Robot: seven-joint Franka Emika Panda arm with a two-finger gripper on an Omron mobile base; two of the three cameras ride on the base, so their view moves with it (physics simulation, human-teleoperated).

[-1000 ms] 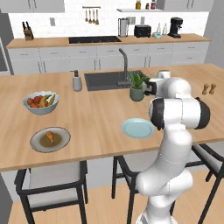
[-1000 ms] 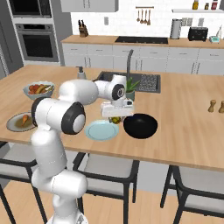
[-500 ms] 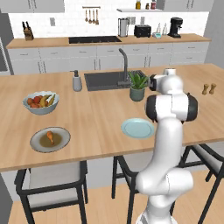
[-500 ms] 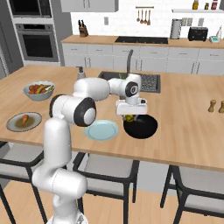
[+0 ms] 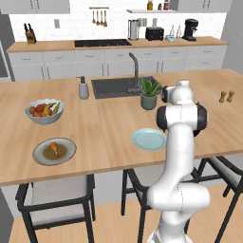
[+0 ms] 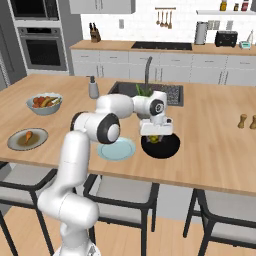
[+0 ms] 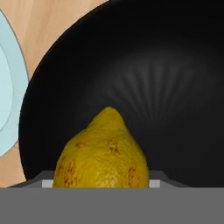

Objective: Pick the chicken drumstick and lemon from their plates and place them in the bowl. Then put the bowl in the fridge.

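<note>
My gripper [image 6: 156,136] is shut on the lemon [image 6: 157,139], a dull yellow oval, and hangs just above the black bowl [image 6: 167,148] on the island counter. The hand view looks straight down at the lemon [image 7: 103,153] in front of the bowl's dark inside [image 7: 157,74]. The bowl holds nothing else that I can see. To its left lies the bare pale blue-green plate [image 6: 116,149] [image 5: 148,139]. The chicken drumstick [image 5: 55,148] [image 6: 28,135] lies on the grey plate [image 5: 42,156] [image 6: 17,142] near the counter's front left. The fridge is mostly out of view.
A pale bowl of mixed fruit [image 5: 44,110] stands behind the grey plate. A potted plant [image 5: 150,92], a soap bottle [image 5: 83,88] and the sink [image 5: 118,85] lie beyond the bowl. Salt and pepper shakers [image 6: 247,121] stand far right. Stools line the counter's front edge.
My hand has carried the lemon to the right, from beside the pale plate to over the black bowl, and come down a little. The grip is unchanged.
</note>
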